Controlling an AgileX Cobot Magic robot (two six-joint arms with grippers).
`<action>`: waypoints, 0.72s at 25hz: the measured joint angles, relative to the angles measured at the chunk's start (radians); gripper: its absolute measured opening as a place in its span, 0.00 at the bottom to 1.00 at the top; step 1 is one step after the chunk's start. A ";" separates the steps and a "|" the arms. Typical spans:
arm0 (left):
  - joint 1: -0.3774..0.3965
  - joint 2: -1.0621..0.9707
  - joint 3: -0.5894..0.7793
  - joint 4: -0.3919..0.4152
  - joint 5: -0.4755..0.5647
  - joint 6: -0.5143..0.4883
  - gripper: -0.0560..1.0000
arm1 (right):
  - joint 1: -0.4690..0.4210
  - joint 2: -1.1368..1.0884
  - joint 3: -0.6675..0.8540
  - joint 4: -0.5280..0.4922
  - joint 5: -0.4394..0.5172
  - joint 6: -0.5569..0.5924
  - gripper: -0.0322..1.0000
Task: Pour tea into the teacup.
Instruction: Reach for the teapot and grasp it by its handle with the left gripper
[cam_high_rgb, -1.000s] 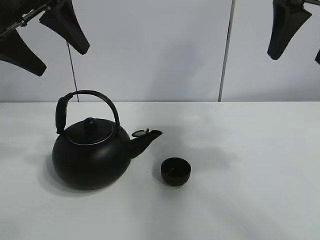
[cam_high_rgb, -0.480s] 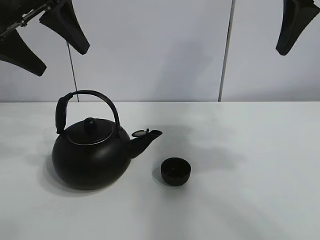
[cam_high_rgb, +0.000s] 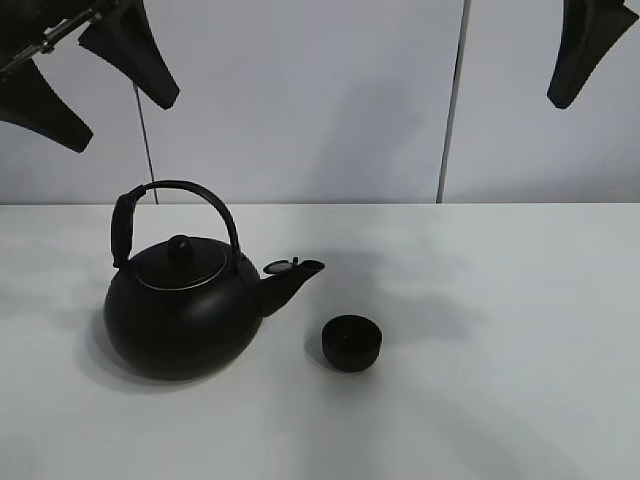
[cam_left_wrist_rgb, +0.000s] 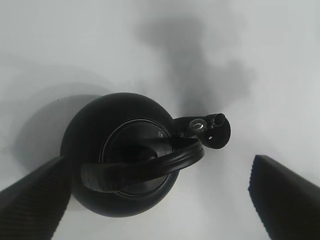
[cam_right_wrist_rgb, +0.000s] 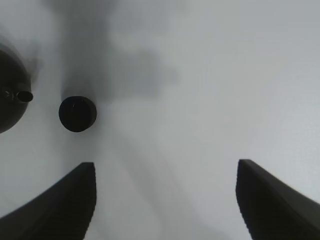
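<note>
Step in hand: judged to be the reach for the kettle (cam_high_rgb: 180, 320); nothing is lifted yet.
Teacup: the teacup (cam_high_rgb: 352, 342) stands upright on the table (cam_high_rgb: 500, 400), near the middle, just beside the kettle's spout (cam_high_rgb: 300, 272) and a little nearer the camera. It does not touch the kettle.
Kettle: it rests on the table's left half with its lid on, its spout aimed at the teacup's side, and its handle (cam_high_rgb: 180, 190) arched upright over the lid.
Left pincer: the left pincer (cam_high_rgb: 126, 126) hangs high above the kettle with its jaws spread wide and nothing between them.
Right pincer: the right pincer (cam_right_wrist_rgb: 166, 164) hangs high over the table's right side with its jaws apart and nothing in them. The teacup lies off to one side of it, not beneath it.
Nearer arm: the left arm, since its wrist view looks almost straight down on the kettle.
Key relation: the handle lies below the left pincer. In the left wrist view its long axis, in line with the spout, runs roughly from one finger (cam_left_wrist_rgb: 285, 195) toward the other.
Judgement: closing across the handle's narrow width probably calls for a wrist turn of about a quarter, then a straight descent.
Risk: a grip off the arch's top could let the kettle swing.
</note>
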 joint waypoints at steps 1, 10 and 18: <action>0.000 0.000 0.000 0.000 0.000 0.000 0.71 | 0.000 0.000 0.000 0.000 0.000 0.000 0.55; 0.000 0.000 0.000 -0.030 -0.060 0.000 0.71 | 0.000 0.000 0.000 0.000 0.000 -0.001 0.55; 0.000 0.000 0.000 -0.036 -0.051 0.000 0.71 | 0.000 0.000 0.000 0.000 0.000 0.000 0.55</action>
